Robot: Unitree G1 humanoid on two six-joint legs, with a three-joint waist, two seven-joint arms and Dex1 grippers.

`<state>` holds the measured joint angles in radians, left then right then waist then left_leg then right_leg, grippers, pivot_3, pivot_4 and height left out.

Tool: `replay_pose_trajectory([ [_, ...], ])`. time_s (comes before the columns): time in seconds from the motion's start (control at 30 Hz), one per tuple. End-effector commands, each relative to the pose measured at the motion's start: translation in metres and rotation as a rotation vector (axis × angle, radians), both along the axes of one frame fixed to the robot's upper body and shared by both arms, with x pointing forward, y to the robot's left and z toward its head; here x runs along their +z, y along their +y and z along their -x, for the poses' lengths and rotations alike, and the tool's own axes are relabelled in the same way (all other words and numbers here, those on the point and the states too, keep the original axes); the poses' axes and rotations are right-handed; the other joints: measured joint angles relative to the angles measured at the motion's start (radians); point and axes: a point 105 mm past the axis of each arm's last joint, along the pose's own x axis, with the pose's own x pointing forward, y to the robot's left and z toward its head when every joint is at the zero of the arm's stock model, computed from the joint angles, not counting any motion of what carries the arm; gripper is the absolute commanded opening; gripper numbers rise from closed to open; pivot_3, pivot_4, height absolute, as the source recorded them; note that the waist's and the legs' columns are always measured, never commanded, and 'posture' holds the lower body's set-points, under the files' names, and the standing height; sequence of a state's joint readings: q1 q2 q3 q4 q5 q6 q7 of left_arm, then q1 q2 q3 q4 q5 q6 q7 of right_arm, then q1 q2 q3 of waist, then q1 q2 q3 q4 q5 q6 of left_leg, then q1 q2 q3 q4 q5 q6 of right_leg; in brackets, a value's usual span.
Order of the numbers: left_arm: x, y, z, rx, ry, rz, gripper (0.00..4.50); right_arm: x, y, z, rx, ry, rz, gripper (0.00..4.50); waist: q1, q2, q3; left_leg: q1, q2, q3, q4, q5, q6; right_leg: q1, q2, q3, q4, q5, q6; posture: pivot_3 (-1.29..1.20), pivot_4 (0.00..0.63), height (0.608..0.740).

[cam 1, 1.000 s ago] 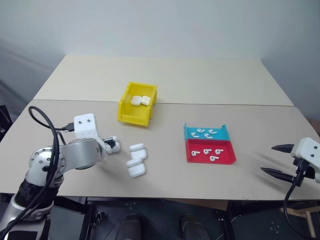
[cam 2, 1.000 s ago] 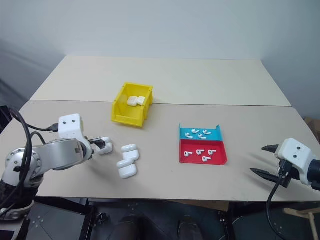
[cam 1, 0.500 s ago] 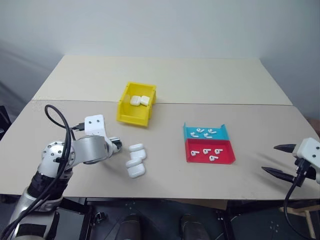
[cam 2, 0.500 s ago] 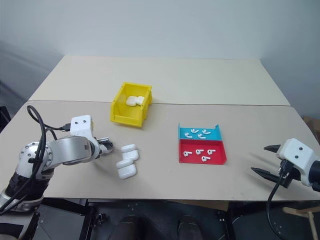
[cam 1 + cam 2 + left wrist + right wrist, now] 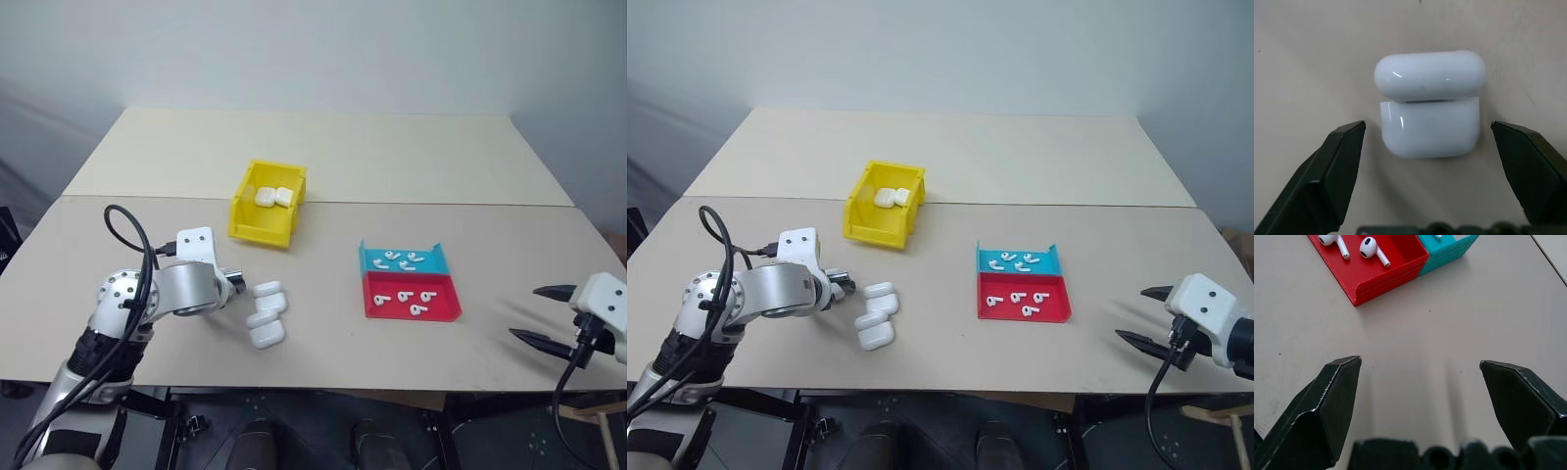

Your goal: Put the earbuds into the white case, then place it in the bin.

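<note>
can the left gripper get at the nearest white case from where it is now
Probably yes: the left gripper is open, its fingers apart on either side of the white case, with only bare table between them.

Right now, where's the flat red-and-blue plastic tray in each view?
Left eye: flat red-and-blue plastic tray, right of centre.
Right eye: right of centre, nearer the middle.
Right wrist: its red corner, beyond the open right gripper.
Shared landmark: tiny white earbuds in its red half.
</note>
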<state>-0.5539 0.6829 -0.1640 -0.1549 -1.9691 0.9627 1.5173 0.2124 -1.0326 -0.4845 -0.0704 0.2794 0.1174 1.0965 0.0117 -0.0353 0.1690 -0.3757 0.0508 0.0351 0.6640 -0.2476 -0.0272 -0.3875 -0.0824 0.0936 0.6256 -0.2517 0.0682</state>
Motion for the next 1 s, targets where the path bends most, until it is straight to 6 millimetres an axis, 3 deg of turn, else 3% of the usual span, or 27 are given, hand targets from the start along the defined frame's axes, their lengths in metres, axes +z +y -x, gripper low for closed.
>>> replay_pose_trajectory([
  [0.03, 0.0092, -0.0027, -0.0043, -0.003, -0.025, -0.008, 4.48, 0.0126, -0.0019, -0.0009, -0.015, -0.053, 0.002, 4.50, 0.000, 0.000, 0.000, 0.000, 0.000, 0.000, 0.000, 0.000, 0.000, 0.000, 0.000, 0.000, 0.000, 0.000, 0.000, 0.00, 0.150, 0.740],
  [1.0, 0.0017, 0.0037, -0.0074, 0.019, -0.003, -0.024, 4.48, 0.0109, -0.0008, -0.0006, -0.014, -0.049, 0.003, 4.50, 0.000, 0.000, 0.000, 0.000, 0.000, 0.000, 0.000, 0.000, -0.001, 0.000, 0.000, 0.000, 0.000, 0.000, 0.000, 0.00, 0.150, 0.740],
])
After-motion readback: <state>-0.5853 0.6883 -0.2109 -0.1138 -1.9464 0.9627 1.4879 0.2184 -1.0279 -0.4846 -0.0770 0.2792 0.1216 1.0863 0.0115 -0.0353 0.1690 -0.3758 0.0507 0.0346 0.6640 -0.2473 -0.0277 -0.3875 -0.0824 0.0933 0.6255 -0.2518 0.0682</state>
